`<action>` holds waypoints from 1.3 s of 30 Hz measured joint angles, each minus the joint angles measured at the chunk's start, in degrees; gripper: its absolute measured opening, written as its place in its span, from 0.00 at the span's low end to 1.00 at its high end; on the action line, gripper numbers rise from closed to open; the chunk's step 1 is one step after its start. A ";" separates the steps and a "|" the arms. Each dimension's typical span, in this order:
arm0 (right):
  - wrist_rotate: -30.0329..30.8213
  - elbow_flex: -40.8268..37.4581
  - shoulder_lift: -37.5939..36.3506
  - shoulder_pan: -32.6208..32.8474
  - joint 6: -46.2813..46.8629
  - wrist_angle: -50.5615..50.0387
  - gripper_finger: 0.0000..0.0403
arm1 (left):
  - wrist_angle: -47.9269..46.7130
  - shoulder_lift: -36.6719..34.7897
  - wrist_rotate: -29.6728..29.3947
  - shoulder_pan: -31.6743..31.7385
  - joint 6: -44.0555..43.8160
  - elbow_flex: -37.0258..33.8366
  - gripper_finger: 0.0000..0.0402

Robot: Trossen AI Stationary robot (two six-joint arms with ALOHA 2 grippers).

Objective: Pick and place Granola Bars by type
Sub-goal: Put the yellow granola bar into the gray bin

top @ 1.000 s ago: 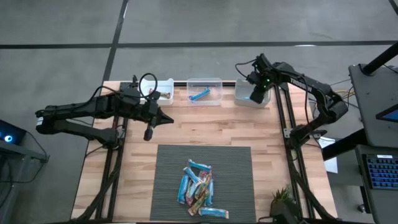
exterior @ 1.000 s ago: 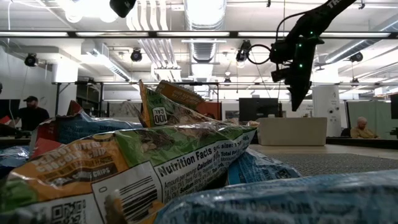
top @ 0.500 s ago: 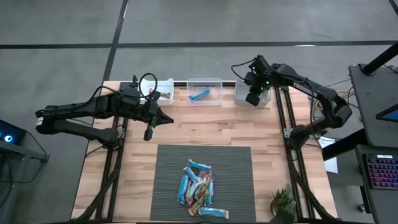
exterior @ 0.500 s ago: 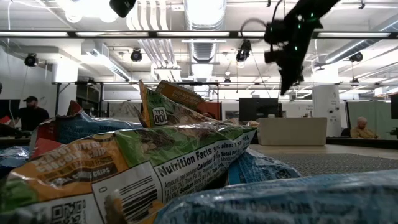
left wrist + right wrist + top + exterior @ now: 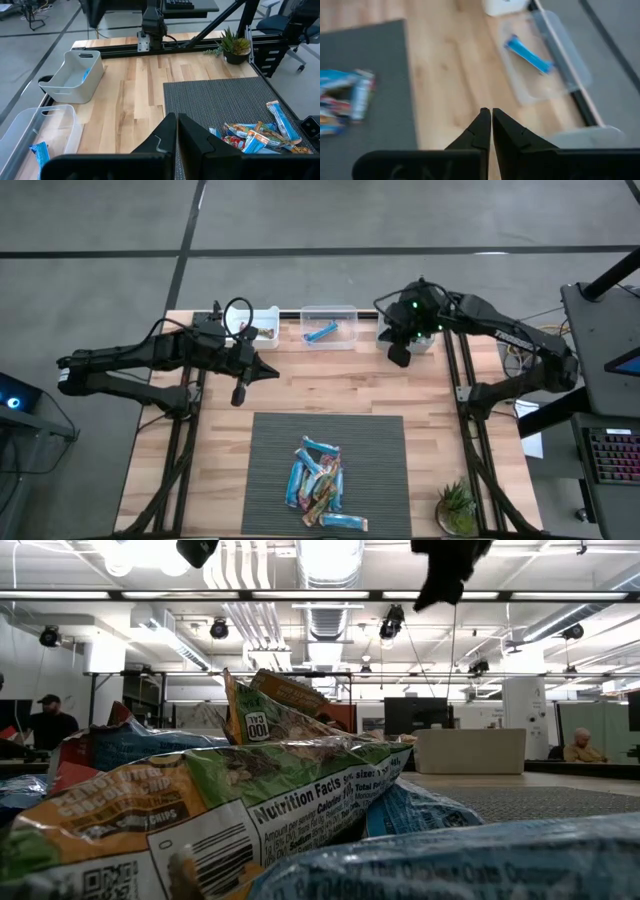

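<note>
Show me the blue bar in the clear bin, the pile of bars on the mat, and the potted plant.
blue bar [image 5: 321, 333], high view, its middle
pile of bars [image 5: 318, 483], high view, centre of the heap
potted plant [image 5: 455, 507], high view, its leaves

"nutrition facts" and "100 cal" on green granola bar wrappers [image 5: 250, 790] in the low view
</note>
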 joint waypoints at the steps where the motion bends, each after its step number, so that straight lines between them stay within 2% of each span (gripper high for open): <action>1: 0.02 0.32 -0.06 1.90 1.53 0.06 0.02 | 0.00 0.02 0.00 0.00 0.00 0.00 0.00; 8: 0.24 0.19 0.19 15.77 9.57 5.84 0.02 | 0.00 0.01 0.00 -0.01 -0.22 0.00 0.00; 15: 1.11 0.10 4.21 26.75 17.74 15.00 0.02 | 0.02 0.00 0.01 -0.01 -0.27 0.00 0.00; 21: 1.29 0.04 9.19 34.97 18.06 19.39 0.02 | 0.02 0.00 0.00 0.00 -0.33 0.00 0.00; 31: 1.29 0.36 15.46 43.18 25.70 23.73 0.02 | 0.00 0.00 0.00 0.00 -0.44 0.00 0.00; 39: 0.79 0.46 17.15 47.00 28.48 27.45 0.02 | -0.02 0.00 0.00 -0.01 -0.42 0.00 0.00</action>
